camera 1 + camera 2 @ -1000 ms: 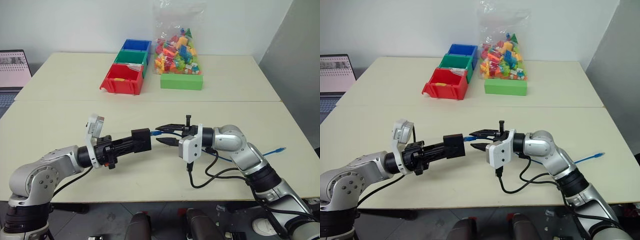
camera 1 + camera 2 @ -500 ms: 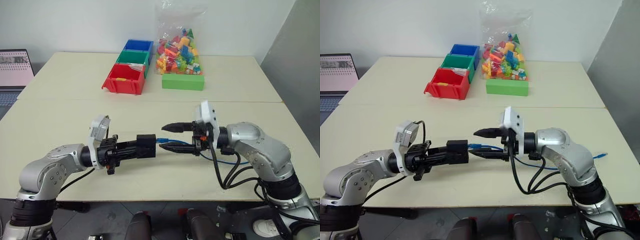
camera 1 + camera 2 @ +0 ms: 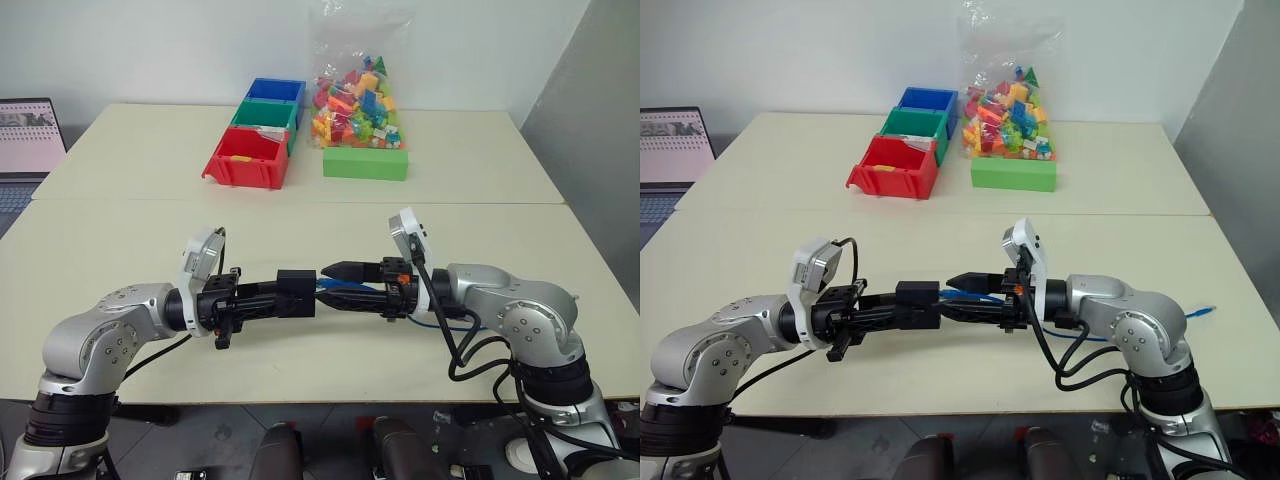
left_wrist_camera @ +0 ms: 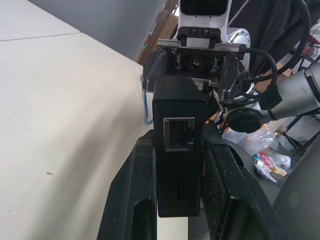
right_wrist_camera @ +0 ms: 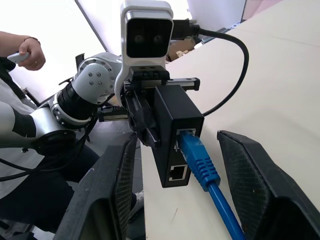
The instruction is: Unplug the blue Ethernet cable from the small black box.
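My left gripper [image 3: 290, 293] is shut on the small black box [image 3: 297, 291] and holds it level above the table's near half. In the left wrist view the box [image 4: 178, 150] sits clamped between both fingers [image 4: 132, 200], with an empty port facing the camera. The blue Ethernet cable [image 5: 198, 156] is plugged into the box [image 5: 172, 125] on the side facing my right gripper. My right gripper [image 3: 342, 284] is open, one finger on each side of the cable's plug end with a gap to each. The cable runs back under my right arm [image 3: 452, 321] to its free end [image 3: 1200, 312].
At the back of the table [image 3: 150, 230] stand red [image 3: 243, 157], green [image 3: 262, 116] and blue [image 3: 274, 90] bins, a green block [image 3: 365, 163] and a bag of coloured bricks [image 3: 357, 95]. A laptop [image 3: 28, 135] is at far left. A person's hand [image 5: 29, 50] shows in the right wrist view.
My right wrist has rolled over, so its camera now sits on top, and the arm has moved a little higher. Its fingers still straddle the cable's plug. The left gripper keeps its grip on the box.
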